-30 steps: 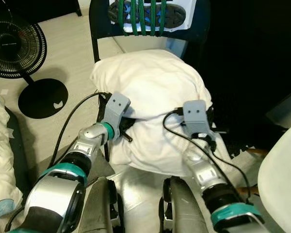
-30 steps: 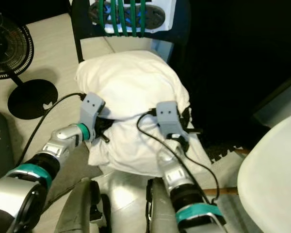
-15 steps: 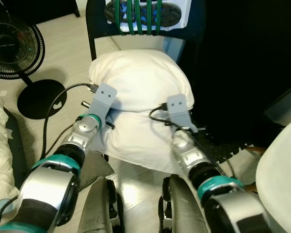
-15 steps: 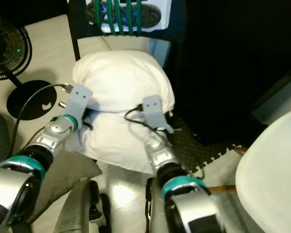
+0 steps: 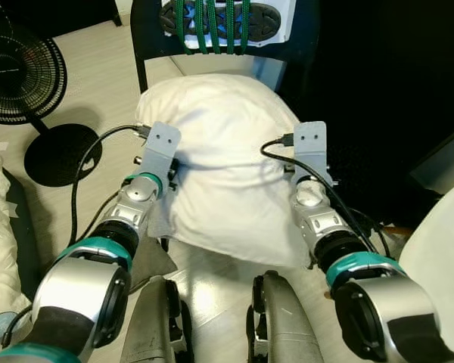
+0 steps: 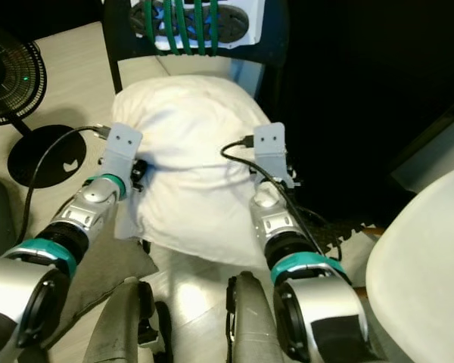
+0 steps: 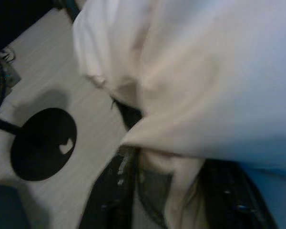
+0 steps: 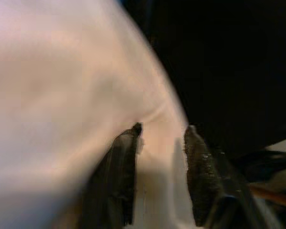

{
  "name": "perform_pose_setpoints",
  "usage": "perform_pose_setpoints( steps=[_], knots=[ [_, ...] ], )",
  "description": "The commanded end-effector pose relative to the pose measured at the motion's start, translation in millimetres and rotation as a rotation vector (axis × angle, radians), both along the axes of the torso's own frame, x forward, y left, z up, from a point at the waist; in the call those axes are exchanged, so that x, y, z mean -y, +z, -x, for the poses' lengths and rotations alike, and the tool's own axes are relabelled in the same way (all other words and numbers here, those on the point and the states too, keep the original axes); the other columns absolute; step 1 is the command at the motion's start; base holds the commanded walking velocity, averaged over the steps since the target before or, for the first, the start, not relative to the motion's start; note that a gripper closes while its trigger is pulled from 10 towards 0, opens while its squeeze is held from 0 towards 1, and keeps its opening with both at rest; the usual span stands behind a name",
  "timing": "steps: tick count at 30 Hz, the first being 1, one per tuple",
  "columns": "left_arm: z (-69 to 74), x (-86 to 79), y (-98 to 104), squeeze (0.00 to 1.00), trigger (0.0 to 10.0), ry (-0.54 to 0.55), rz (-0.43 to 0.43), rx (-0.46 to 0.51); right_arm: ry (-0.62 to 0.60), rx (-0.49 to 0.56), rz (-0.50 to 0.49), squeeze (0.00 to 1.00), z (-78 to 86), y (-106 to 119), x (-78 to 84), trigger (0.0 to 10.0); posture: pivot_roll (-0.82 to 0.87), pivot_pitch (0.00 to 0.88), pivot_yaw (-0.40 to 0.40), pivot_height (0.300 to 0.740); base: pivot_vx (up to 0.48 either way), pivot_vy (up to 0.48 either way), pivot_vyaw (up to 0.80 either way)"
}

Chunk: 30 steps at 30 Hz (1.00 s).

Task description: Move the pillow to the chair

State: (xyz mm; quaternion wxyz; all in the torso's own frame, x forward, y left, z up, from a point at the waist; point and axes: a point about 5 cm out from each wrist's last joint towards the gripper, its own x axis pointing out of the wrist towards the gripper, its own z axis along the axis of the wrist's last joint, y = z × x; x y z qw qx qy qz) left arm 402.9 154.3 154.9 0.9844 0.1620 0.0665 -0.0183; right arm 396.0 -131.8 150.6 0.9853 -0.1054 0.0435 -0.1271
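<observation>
Jaws: right gripper [image 8: 159,136] set narrowly apart, pillow fabric between its fingers; left gripper [image 7: 155,162] pinching a fold of fabric. White pillow [image 5: 227,162] lay on the black chair [image 5: 303,45], held at its left and right edges. Black fan [image 5: 23,68] stood far left on the floor.

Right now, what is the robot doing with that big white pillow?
The robot holds the pillow between its two arms, over the seat of the black chair. The left gripper is pinching the pillow's left edge, and the right gripper has a fold of the right edge between its fingers. The pillow seems to lie on the chair, still held. A fan stands nearby.
</observation>
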Motion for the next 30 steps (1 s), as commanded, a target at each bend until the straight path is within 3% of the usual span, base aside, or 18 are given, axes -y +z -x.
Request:
perform_pose_setpoints(
  steps=[1, 6, 7, 8, 9, 10, 12, 13, 15, 17, 20, 21, 22, 25, 29, 30],
  knots=[
    [7.0, -29.3, -12.0, 1.00, 10.0, 0.098, -0.010, -0.017, 0.105, -0.036, -0.112, 1.00, 9.5, -21.9, -8.7, 10.0, -0.10, 0.245, 0.085, 0.632, 0.000, 0.000, 0.00],
    [8.6, -35.9, -13.2, 1.00, 10.0, 0.116, -0.010, -0.013, 0.098, -0.011, -0.124, 1.00, 12.1, -23.7, -6.2, 10.0, -0.09, 0.228, 0.082, 0.632, 0.000, 0.000, 0.00],
    [9.6, -40.6, -13.5, 1.00, 10.0, 0.127, 0.028, -0.005, 0.045, 0.027, -0.123, 0.93, 15.6, -24.6, 1.4, 10.0, -0.08, 0.211, 0.080, 0.632, 0.000, 0.000, 0.00],
    [10.7, -44.4, -12.3, 0.00, 10.0, 0.103, 0.121, 0.012, 0.009, 0.102, -0.127, 0.00, 23.9, -24.3, 12.8, 10.0, -0.07, 0.169, 0.086, 0.632, 0.000, 0.000, 0.00],
    [11.5, -47.2, -11.0, 0.00, 10.0, 0.085, 0.186, 0.029, -0.012, 0.154, -0.128, 0.00, 30.8, -23.5, 20.3, 10.0, -0.07, 0.169, 0.086, 0.632, 0.000, 0.000, 0.00],
    [11.5, -47.2, -11.0, 0.00, 10.0, 0.085, 0.186, 0.029, -0.012, 0.154, -0.128, 0.00, 30.8, -23.5, 20.3, 10.0, -0.07, 0.169, 0.086, 0.632, 0.000, 0.000, 0.00],
    [13.3, -53.2, -7.3, 0.00, 10.0, 0.068, 0.273, 0.077, -0.010, 0.223, -0.137, 0.00, 42.5, -19.8, 28.7, 10.0, -0.06, 0.143, 0.089, 0.632, 0.000, 0.000, 0.00],
    [13.3, -53.2, -7.3, 0.00, 10.0, 0.068, 0.273, 0.077, -0.010, 0.223, -0.137, 0.00, 42.5, -19.8, 28.7, 10.0, -0.06, 0.143, 0.089, 0.632, 0.000, 0.000, 0.00],
    [18.4, -56.4, -1.8, 0.00, 10.0, 0.059, 0.302, 0.184, 0.016, 0.316, -0.152, 0.00, 59.3, -7.2, 38.4, 10.0, -0.04, 0.116, 0.074, 0.632, 0.000, 0.000, 0.00],
    [21.0, -56.3, -0.3, 0.00, 10.0, 0.058, 0.308, 0.222, 0.028, 0.353, -0.156, 0.00, 66.4, -1.3, 41.7, 10.0, -0.04, 0.113, 0.071, 0.632, 0.000, 0.000, 0.00],
    [29.5, -44.6, -13.0, 0.00, 10.0, 0.097, 0.321, 0.221, 0.023, 0.372, -0.126, 0.00, 75.6, 6.5, 47.8, 10.0, -0.04, 0.106, 0.069, 0.632, 0.000, 0.000, 0.00],
    [37.9, -32.4, -23.7, 0.00, 10.0, 0.091, 0.321, 0.212, 0.060, 0.375, -0.084, 0.00, 77.8, 9.9, 42.4, 10.0, -0.05, 0.093, 0.062, 0.632, 0.000, 0.000, 0.00],
    [37.9, -32.4, -23.7, 0.00, 10.0, 0.091, 0.321, 0.212, 0.060, 0.375, -0.084, 0.00, 77.8, 9.9, 42.4, 10.0, -0.05, 0.093, 0.062, 0.632, 0.000, 0.000, 0.00],
    [55.4, -9.5, -38.4, 0.00, 10.0, 0.066, 0.355, 0.207, 0.189, 0.382, -0.033, 0.00, 85.0, 13.8, 23.4, 10.0, -0.04, 0.085, 0.048, 0.632, 0.000, 0.000, 0.00],
    [58.9, -3.1, -40.5, 0.00, 10.0, 0.046, 0.343, 0.201, 0.245, 0.363, -0.050, 0.00, 87.2, 10.3, 15.0, 10.0, -0.03, 0.080, 0.035, 0.632, 0.000, 0.000, 0.00],
    [64.1, 9.2, -42.4, 0.00, 10.0, 0.005, 0.319, 0.202, 0.293, 0.322, -0.073, 0.00, 88.0, 1.7, 5.8, 10.0, -0.02, 0.072, 0.017, 0.632, 0.000, 0.000, 0.00]
  ],
)
